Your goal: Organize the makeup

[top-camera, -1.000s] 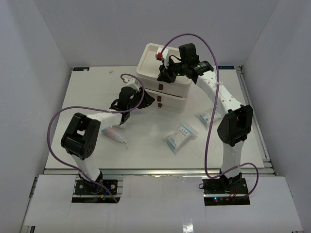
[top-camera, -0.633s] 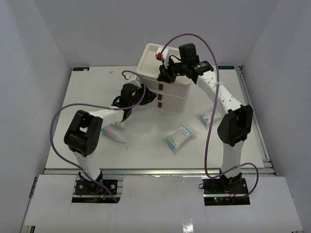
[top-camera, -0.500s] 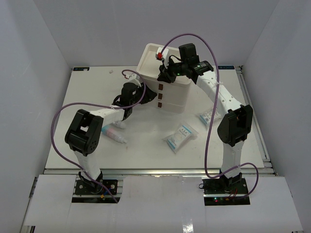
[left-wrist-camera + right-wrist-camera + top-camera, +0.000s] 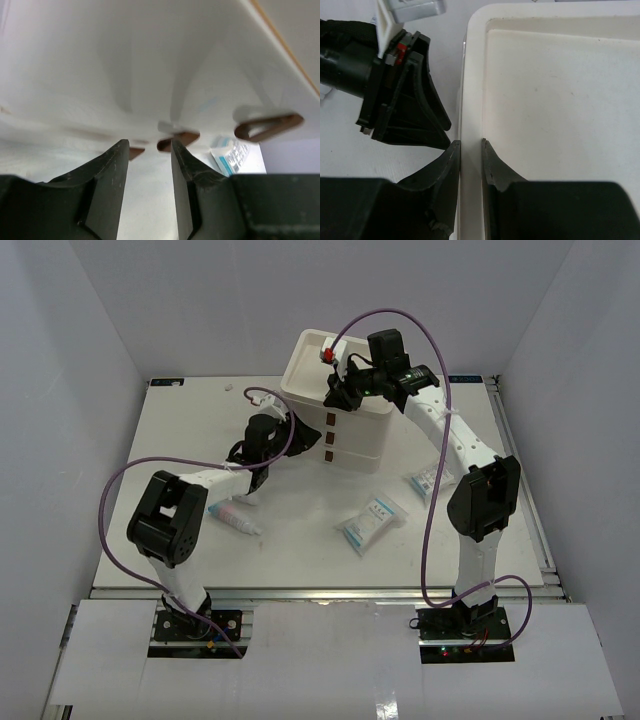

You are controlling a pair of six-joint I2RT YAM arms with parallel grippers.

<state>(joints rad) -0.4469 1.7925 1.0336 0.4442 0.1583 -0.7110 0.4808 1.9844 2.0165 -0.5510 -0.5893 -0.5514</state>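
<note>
At centre of top view: left gripper (image 4: 148, 147) half open, empty, facing front of drawer box (image 4: 352, 445), brown handle (image 4: 178, 140) dead ahead between fingers. Right gripper (image 4: 470, 145) pinched narrow on its rim. Tube (image 4: 236, 516) at lower left, lying diagonal, nearer left gripper; packets (image 4: 372, 523) at lower centre.
</note>
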